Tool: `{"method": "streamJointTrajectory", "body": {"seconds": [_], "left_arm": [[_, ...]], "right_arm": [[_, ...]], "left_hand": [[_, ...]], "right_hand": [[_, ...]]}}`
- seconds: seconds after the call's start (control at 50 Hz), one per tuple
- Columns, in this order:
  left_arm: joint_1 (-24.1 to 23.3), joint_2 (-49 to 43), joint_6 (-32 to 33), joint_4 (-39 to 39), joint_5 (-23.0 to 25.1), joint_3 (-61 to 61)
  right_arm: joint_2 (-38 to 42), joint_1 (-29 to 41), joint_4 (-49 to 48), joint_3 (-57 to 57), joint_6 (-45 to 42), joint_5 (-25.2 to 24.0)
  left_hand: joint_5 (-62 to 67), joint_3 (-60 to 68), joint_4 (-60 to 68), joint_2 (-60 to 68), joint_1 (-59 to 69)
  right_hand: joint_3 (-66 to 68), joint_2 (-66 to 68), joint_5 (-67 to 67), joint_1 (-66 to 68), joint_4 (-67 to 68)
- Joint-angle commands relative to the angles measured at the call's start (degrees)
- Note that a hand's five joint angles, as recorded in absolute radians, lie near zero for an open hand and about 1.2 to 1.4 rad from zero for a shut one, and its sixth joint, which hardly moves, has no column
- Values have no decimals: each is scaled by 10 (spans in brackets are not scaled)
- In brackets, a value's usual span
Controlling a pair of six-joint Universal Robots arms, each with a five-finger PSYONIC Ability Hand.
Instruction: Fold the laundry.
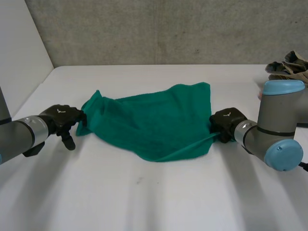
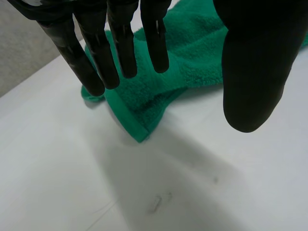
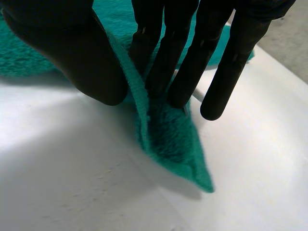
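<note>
Roughly in the middle of the white table (image 1: pixel 144 202) lies the green towel (image 1: pixel 154 120), bunched and uneven, with its long axis running across the table from one arm to the other. Its right end is between the thumb and the fingers (image 3: pixel 185 72) of the right hand (image 1: pixel 226 122), which pinch the hem so that the cloth stands up between them. Its left corner lies on the table at the fingertips of the left hand (image 1: pixel 60 118). This hand has straight fingers (image 2: pixel 120 48) and the thumb well apart, and it grips nothing. So the towel is held at one end only, and the free corner lies just in front of the left hand, towards the middle of the table. I judge that this hand must take that corner before any fold is possible. A pile of other clothes (image 1: pixel 288 67) sits at the far right corner of the table.
</note>
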Motion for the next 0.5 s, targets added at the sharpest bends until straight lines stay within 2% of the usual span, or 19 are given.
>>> {"method": "streamJointTrajectory", "body": {"seconds": [0.02, 0.1, 0.28, 0.5], "left_arm": [[-6, -47, 15, 3, 7, 28], [-12, -76, 43, 5, 10, 50], [-30, -131, 65, 24, 3, 121], [-64, -193, 71, 29, -49, 229]], "right_arm": [[-53, -6, -18, 22, 21, 15], [-101, -16, -27, 42, 42, 10], [-108, -19, -7, 52, 42, 3], [-98, -25, 4, 55, 33, 0]], "left_hand": [[29, 20, 26, 20, 17], [42, 34, 39, 33, 30], [-15, -24, -18, -24, -27], [-18, -27, -21, -27, -30]], "right_hand": [[125, 125, 127, 148, 121], [125, 125, 127, 148, 121], [125, 125, 127, 148, 121], [125, 125, 127, 148, 121]]}}
